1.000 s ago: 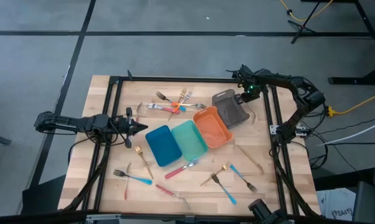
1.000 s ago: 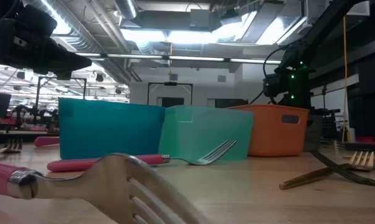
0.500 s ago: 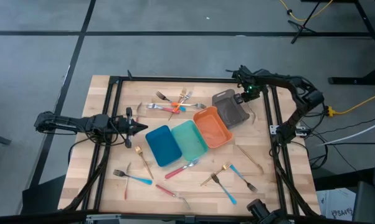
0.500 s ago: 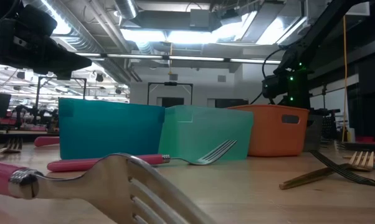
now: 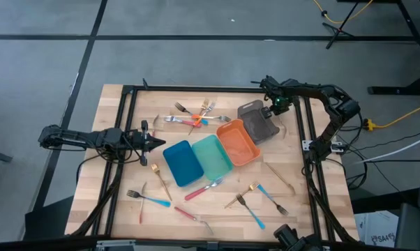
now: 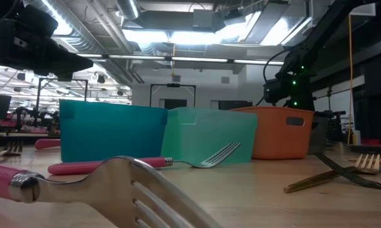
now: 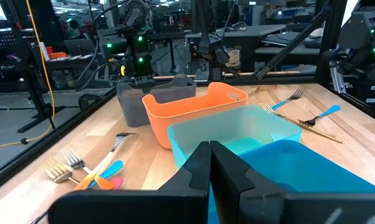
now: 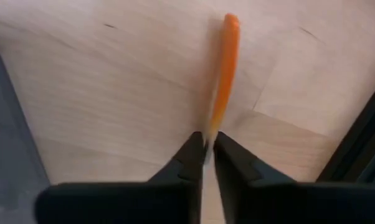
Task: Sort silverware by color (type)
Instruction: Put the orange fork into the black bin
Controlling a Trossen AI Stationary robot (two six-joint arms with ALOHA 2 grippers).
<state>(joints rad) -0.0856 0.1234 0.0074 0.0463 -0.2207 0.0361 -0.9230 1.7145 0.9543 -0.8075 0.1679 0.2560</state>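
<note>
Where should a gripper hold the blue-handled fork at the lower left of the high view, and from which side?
Probably mid-handle on the blue-handled fork, from straight above, fingers across its narrow width: it lies flat, with bare wood either side.

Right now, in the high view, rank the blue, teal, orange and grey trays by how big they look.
1-3. Blue tray, teal tray and orange tray: these look alike in footprint, so I will not rank them.
4. Grey tray: looks a little smaller, though the right gripper hides part of its right edge.
</note>
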